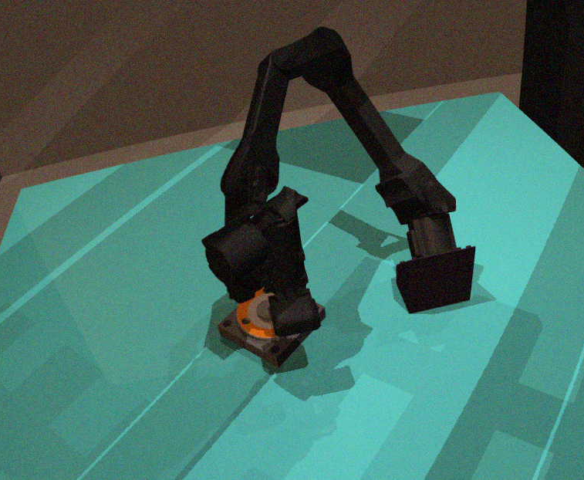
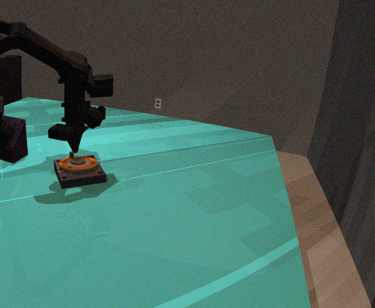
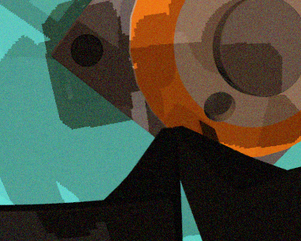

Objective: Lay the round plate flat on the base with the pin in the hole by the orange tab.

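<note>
Teal and streaked with paler bands, the table top [image 2: 187, 205] fills most of the exterior view, with a strip of wooden floor [image 2: 327, 238] along its right edge, a dull brown wall [image 2: 214, 66] behind carrying a small white outlet [image 2: 157, 103], and a dark panel up the right side of the frame. My arm [image 1: 302, 103] arches over the middle of the top view, its mount [image 1: 437, 278] standing right of centre. My gripper [image 2: 74, 148] is closed to a single point with nothing between the fingers, and it hangs just above the upright orange tab [image 2: 71, 154] at the far left rim of the round plate [image 2: 78, 163]; I cannot tell whether the tip touches the tab. Through the wrist view my two fingers form a black wedge across the bottom of the frame, its apex meeting the plate's lower left edge. That plate lies at lower centre of the top view and at left of the exterior view, on a dark square base [image 2: 80, 177] with a hole at each corner; one such corner hole [image 3: 86, 49] shows at the left of the wrist view. It is an orange ring around a paler tan inner disc, and the round grey post [image 3: 260, 45] rises through its middle. A small dark hole [image 3: 218, 105] sits in the plate below the post, close to my fingertips. Whether the plate lies flat on the base I cannot tell.
</note>
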### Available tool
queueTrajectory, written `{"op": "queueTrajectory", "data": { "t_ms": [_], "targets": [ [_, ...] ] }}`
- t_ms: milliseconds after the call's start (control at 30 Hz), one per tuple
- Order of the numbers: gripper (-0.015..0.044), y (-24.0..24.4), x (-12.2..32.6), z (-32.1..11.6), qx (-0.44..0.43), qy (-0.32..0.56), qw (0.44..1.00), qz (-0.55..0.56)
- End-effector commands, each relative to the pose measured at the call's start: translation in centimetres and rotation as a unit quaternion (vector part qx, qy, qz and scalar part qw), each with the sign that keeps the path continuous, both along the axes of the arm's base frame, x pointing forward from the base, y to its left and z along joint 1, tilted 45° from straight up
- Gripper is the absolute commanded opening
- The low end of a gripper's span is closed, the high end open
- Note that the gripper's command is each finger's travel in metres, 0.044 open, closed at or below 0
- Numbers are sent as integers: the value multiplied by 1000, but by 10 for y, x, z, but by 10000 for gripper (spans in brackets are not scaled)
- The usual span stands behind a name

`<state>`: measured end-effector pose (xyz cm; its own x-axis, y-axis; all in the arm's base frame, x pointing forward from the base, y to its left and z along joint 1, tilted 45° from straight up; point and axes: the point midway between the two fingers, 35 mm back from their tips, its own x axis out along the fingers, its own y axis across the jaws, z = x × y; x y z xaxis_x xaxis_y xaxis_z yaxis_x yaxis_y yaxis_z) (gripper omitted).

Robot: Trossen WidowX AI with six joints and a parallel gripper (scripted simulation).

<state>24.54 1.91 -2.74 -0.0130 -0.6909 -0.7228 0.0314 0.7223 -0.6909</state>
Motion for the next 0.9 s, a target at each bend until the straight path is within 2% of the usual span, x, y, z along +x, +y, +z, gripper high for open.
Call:
{"op": "queueTrajectory", "data": {
  "t_ms": [0, 867],
  "targets": [
    [0, -5, -6, 1, -5, 5, 1000, -3],
    [0, -18, -18, 15, -6, 6, 1000, -3]
  ]
}}
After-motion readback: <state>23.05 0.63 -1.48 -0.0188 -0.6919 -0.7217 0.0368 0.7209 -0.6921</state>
